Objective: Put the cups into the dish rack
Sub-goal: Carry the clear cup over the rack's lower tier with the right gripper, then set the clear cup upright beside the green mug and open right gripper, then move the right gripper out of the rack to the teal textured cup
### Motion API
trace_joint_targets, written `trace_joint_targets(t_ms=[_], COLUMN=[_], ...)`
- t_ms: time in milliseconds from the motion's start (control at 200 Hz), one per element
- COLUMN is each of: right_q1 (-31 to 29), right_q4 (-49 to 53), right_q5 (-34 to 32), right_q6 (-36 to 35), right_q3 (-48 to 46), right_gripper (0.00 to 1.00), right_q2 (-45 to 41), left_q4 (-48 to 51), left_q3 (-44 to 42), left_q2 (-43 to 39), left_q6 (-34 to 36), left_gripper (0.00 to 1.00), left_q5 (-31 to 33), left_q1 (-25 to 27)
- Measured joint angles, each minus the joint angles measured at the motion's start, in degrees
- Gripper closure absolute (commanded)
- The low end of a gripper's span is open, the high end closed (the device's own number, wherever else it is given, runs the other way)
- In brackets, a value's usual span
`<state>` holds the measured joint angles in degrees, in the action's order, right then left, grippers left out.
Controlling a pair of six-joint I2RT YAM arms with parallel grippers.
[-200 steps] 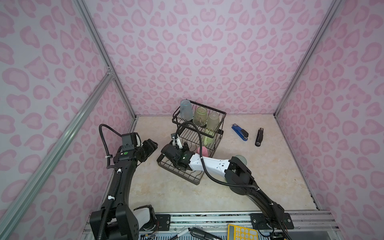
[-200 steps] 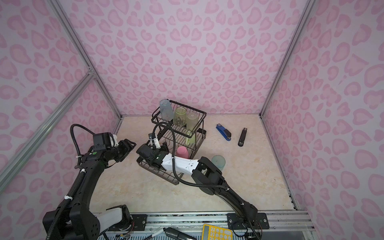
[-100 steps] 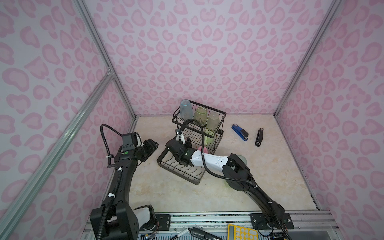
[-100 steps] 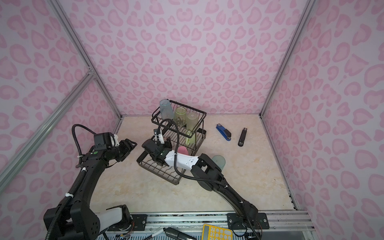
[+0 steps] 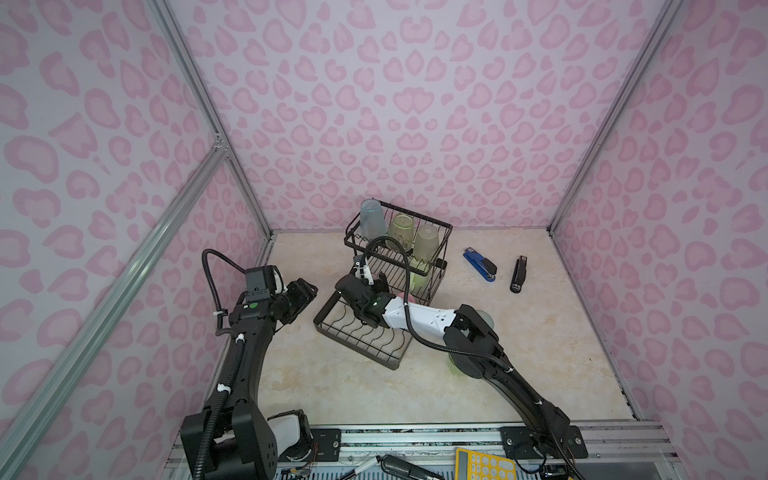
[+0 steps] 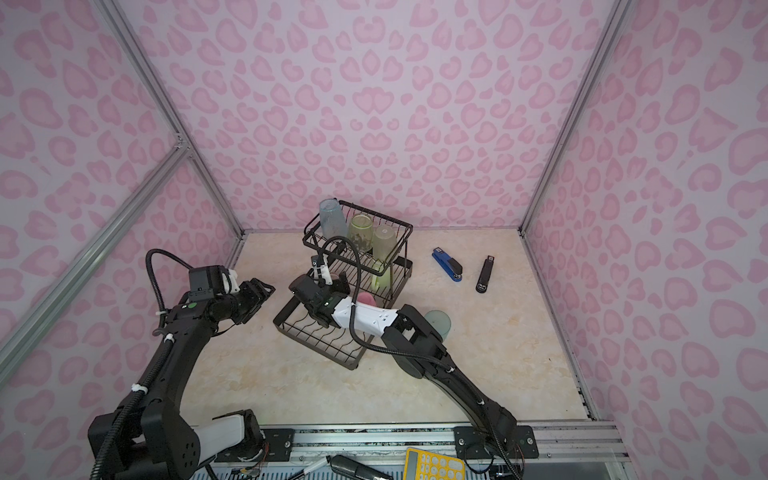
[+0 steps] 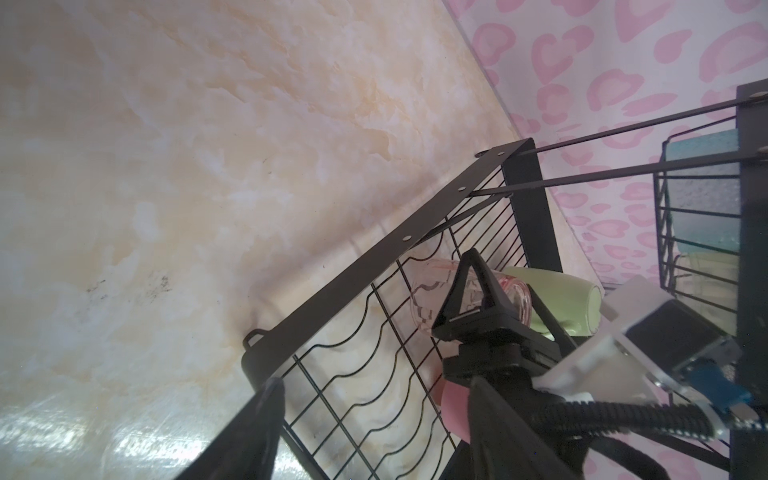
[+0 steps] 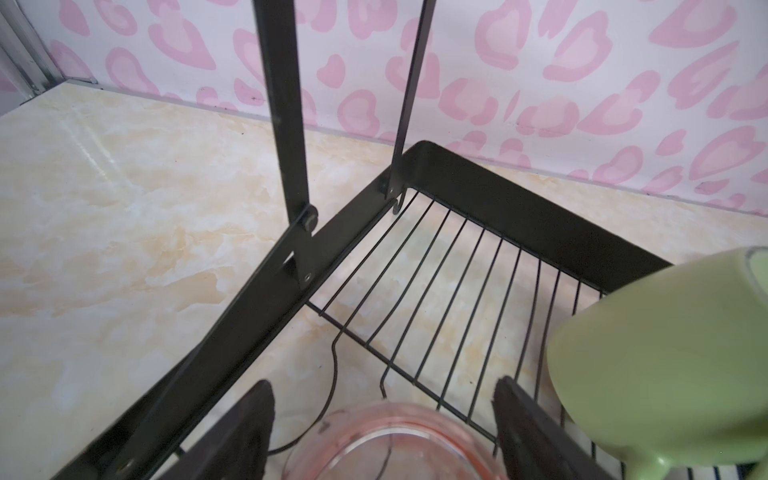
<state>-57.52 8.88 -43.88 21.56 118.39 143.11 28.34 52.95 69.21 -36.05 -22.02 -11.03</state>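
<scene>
A beige marbled tabletop [image 5: 340,386] is stretching between pink heart-patterned walls [image 5: 415,104]. Toward its back the black wire two-tier dish rack [image 5: 357,332] is standing, its wavy-wired lower tray pointing forward and its raised basket [image 5: 445,245] sitting over the far end. The black left arm [image 5: 245,361] is hovering its left gripper [image 5: 308,289] just left of the tray, fingers apart and holding nothing. The white-and-black right arm [image 5: 419,322] is reaching across the tray. Its right gripper [image 8: 382,382] is standing spread around a translucent pink plastic tumbler [image 8: 395,444] standing on the tray wires. A sliver of gap is showing beside one finger, so it is not clamping.

A pale-green handled mug [image 8: 665,353] is lying just beside that tumbler, with a solid pink cup [image 7: 451,405] near both. In the basket a translucent blue tumbler [image 5: 372,218], a translucent green tumbler [image 5: 401,230] and a translucent beige tumbler [image 5: 426,243] are standing in a row. A translucent teal tumbler [image 6: 438,322] is standing on the tabletop by the right arm's elbow. A blue stapler [image 5: 480,264] and a black stapler [image 5: 518,274] are lying right of the rack.
</scene>
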Motion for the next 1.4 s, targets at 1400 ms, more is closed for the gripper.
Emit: trace_joint_targets(t_ms=[1400], right_q1=[-10.93], right_q4=[23.56], right_q5=[12.24], right_q6=[10.38], right_q3=[-50.95], right_gripper=[0.17], right_q2=[-71.82], left_q4=[-0.26], left_q3=[-2.49], left_q2=[12.85], left_q6=[-0.24], left_gripper=[0.34], left_q5=[-0.74], left_q1=[3.56])
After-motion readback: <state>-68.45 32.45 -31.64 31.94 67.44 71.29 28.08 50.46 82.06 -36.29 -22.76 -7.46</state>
